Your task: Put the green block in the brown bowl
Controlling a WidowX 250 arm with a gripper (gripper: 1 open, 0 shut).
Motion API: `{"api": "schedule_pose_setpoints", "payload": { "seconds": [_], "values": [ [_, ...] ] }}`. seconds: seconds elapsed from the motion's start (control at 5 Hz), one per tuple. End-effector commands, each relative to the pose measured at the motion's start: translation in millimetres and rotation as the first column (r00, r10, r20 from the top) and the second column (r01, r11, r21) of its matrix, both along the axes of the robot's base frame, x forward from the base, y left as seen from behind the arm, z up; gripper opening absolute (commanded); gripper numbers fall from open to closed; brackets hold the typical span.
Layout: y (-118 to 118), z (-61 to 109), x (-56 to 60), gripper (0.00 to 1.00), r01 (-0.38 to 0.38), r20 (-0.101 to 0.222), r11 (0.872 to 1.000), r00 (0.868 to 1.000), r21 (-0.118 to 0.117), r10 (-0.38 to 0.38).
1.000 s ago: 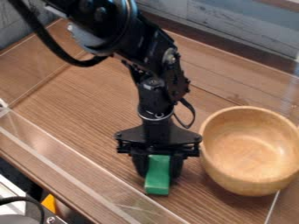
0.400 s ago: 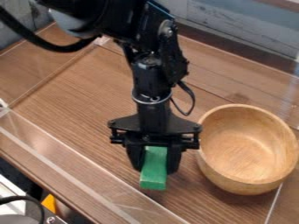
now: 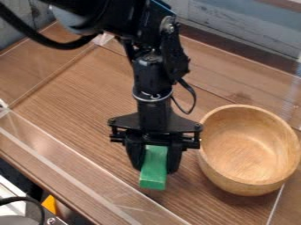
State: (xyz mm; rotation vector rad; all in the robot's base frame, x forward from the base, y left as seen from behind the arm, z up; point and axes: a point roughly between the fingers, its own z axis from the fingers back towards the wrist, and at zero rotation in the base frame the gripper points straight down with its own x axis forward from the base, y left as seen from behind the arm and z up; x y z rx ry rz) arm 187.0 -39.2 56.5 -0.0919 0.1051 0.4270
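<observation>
- I have the gripper (image 3: pixel 154 158) pointing straight down over the wooden table (image 3: pixel 70 97), because a flat bar lying on a surface is easiest to take from above.
- Its fingers (image 3: pixel 136 157) are clamped on the green block (image 3: pixel 154 170), one on each long side; the narrow width is what fits between them.
- The block hangs tilted, its near end dipping toward the front edge of the table. I judge it is clear of the surface or only just, but I can't tell for certain from this one view.
- The brown bowl (image 3: pixel 249 149) sits just beside the gripper on the picture's right, empty, its rim near the fingers but apart from them.
- I reckon the block needs more height before going sideways, since the thick rim stands in its way.
</observation>
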Motion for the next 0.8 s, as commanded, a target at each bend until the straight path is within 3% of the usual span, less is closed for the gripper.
{"api": "schedule_pose_setpoints", "payload": {
  "seconds": [0.0,0.6],
  "values": [
    [1.0,11.3,11.2,0.0,0.001,0.049,1.0,0.999,-0.005,0.0],
    [2.2,11.2,13.0,0.0,0.007,0.046,1.0,0.999,0.001,-0.007]
  ]
}}
